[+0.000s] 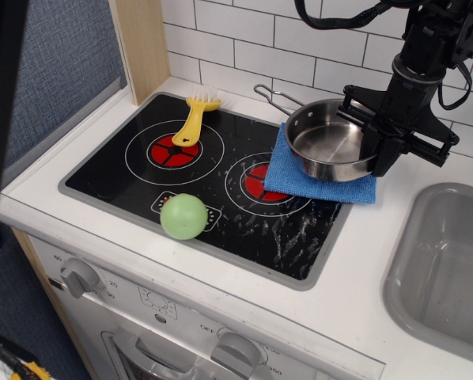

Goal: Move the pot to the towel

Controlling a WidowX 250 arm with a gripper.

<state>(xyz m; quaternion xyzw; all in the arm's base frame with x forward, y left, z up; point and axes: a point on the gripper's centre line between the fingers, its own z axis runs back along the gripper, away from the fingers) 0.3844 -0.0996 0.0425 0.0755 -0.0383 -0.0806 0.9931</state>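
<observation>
Stainless-steel pot (pixel 328 147) found upper right of centre, sitting over the blue towel (pixel 322 180), covering most of it; base appears down on the cloth or just above it, contact not certain. Wire-loop handle pointing toward the upper left, out past the towel's edge over the tiled wall's foot. Black hand (pixel 379 142) clamped on the pot's right rim, grasping it from the side; grip there judged to leave the bowl clear and keep the handle away from the arm. Placement judged essentially reached; release not yet made. Towel lying partly on the right burner of the hob (pixel 141 170), partly on the white table (pixel 363 261), so a slight unevenness under the pot possible.

Elsewhere: black glass hob scuffed with white marks toward its lower right. Yellow fork-like utensil (pixel 194 119) lying across the left burner's upper edge. Green ball-like toy (pixel 183 216) resting near the hob's front edge. Grey sink basin (pixel 446 269) at lower right. White tiles behind, wooden post at upper left, knobs along the front panel.
</observation>
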